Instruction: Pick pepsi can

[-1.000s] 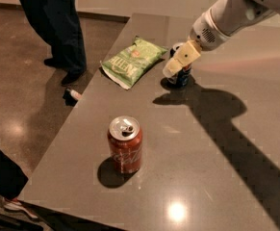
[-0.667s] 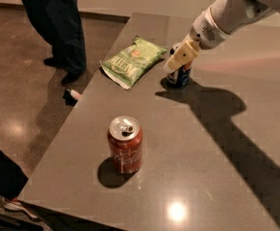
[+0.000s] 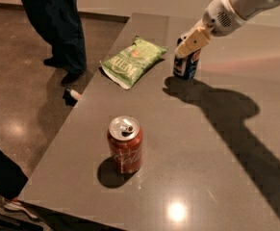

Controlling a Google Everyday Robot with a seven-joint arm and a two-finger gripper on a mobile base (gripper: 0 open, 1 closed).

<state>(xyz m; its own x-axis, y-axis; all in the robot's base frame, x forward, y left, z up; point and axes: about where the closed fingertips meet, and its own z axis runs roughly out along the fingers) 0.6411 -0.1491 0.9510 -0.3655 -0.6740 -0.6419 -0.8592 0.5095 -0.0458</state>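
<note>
The pepsi can (image 3: 188,66) is dark blue with a round logo and stands upright at the far side of the grey table (image 3: 216,158). My gripper (image 3: 183,47) comes in from the upper right and is shut around the can's top. One cream finger (image 3: 192,42) lies across the can's front, and the can's silver top is mostly hidden. The can's base looks just off the table, above its shadow.
An open red-orange cola can (image 3: 125,146) stands near the table's front left. A green chip bag (image 3: 132,61) lies left of the pepsi can. A person's legs (image 3: 57,28) are on the floor beyond the table's left edge, and another leg (image 3: 0,172) is at the near left.
My gripper has moved up and a little to the right, and the pepsi can has moved with it. The cola can and the chip bag have not moved.
</note>
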